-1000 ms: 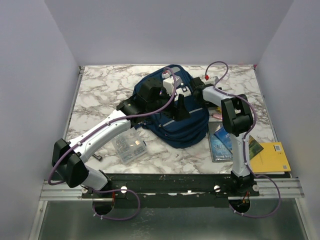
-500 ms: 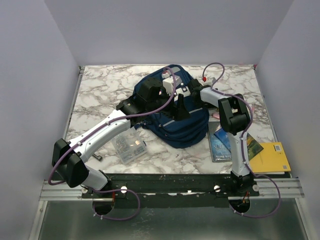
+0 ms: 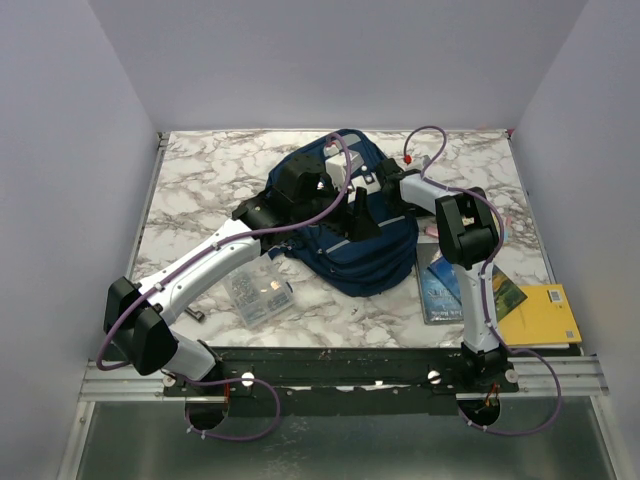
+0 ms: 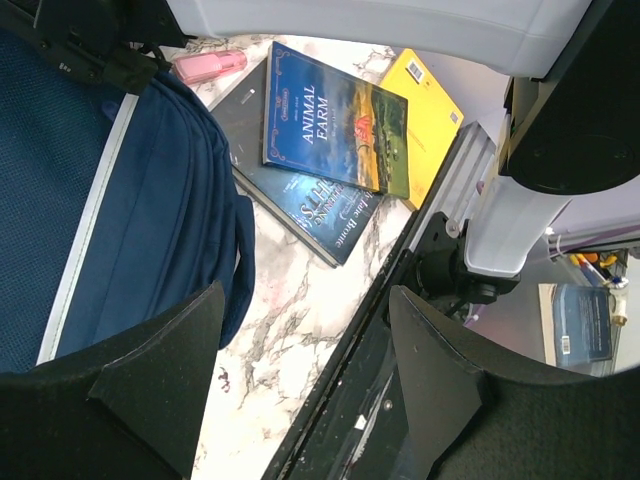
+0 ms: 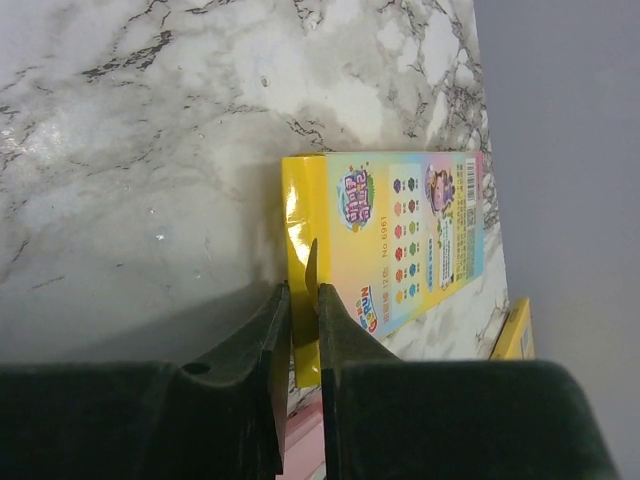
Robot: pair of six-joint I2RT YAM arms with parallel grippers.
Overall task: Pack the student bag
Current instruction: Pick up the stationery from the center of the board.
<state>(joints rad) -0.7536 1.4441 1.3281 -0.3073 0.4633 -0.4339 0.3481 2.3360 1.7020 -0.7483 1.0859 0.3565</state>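
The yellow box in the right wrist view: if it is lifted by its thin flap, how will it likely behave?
The yellow box looks like thin printed card, so probably light. The right gripper pinches only its flap, which may bend or tear. Held at one end, the box would likely hang and swing.

Robot lab test booth, plain grey walls (image 3: 330, 60), marble-print table (image 3: 200, 190), aluminium mounting rail (image 3: 580, 372).
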